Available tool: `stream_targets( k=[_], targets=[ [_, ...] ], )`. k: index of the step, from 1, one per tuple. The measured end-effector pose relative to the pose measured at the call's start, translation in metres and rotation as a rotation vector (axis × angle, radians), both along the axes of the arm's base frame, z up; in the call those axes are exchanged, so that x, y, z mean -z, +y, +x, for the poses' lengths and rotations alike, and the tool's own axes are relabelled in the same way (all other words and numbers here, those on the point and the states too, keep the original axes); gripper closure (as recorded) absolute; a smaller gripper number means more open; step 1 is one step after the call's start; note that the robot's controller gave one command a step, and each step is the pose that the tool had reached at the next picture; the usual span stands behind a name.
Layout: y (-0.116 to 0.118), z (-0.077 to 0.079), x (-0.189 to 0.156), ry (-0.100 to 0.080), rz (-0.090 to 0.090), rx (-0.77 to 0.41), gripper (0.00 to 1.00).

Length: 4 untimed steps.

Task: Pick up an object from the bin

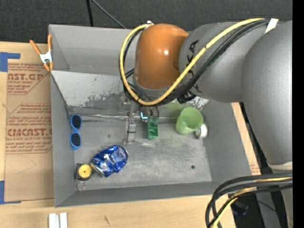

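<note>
My gripper [135,122] hangs below the orange cover, low over the middle of the bin floor. Right beside it, on its right, is a small green upright block [152,128]; I cannot tell whether the two touch. A light green cup [189,120] lies on its side further right, with a small white thing [203,131] at its rim. In front of the gripper and to its left lies a crumpled blue drink can [109,160].
Blue sunglasses [75,131] lie along the left wall. A small yellow round thing [84,171] sits in the front left corner. The arm and its cables cover the back right of the bin.
</note>
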<state>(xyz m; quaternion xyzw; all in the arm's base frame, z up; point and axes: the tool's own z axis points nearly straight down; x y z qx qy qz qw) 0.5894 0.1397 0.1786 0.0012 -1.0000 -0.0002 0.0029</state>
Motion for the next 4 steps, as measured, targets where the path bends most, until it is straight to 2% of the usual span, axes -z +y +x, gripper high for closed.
stream_targets(
  k=[1,2,3,4],
  targets=[
    [0.023,-0.015,0.106,-0.016,0.009,-0.012,0.0],
    [0.041,-0.064,0.106,-0.008,0.0,-0.025,0.0],
    [0.038,-0.063,0.105,-0.002,-0.005,-0.023,1.0],
    [0.052,-0.059,-0.034,-0.015,0.003,-0.049,1.0]
  ],
)
